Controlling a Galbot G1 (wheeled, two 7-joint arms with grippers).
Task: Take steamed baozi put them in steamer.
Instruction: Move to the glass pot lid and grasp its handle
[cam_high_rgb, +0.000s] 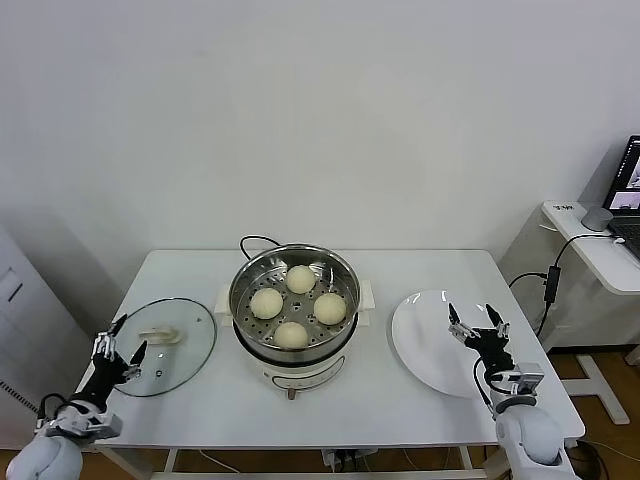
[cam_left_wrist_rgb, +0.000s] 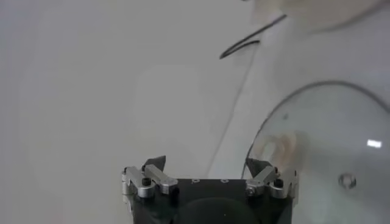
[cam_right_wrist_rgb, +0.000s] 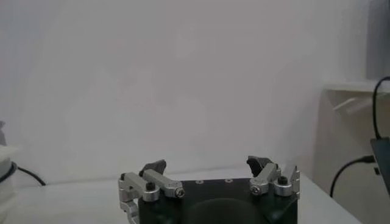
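Note:
Several cream-white steamed baozi (cam_high_rgb: 301, 279) lie on the perforated tray inside the shiny round steamer (cam_high_rgb: 236, 305) at the table's middle. My left gripper (cam_high_rgb: 120, 342) hovers open and empty at the table's left edge, beside the glass lid (cam_high_rgb: 170, 350). In the left wrist view the left gripper (cam_left_wrist_rgb: 206, 165) has its fingers spread wide, with the glass lid (cam_left_wrist_rgb: 323, 146) just beyond it. My right gripper (cam_high_rgb: 477, 322) hangs open and empty over the right part of the white plate (cam_high_rgb: 425, 335). In the right wrist view the right gripper (cam_right_wrist_rgb: 207, 163) holds nothing.
The white table (cam_high_rgb: 400, 400) carries the steamer, lid and plate. A black cord (cam_high_rgb: 250, 240) runs off behind the steamer. To the right stands a side desk (cam_high_rgb: 590, 245) with a laptop (cam_high_rgb: 630, 190) and hanging cables.

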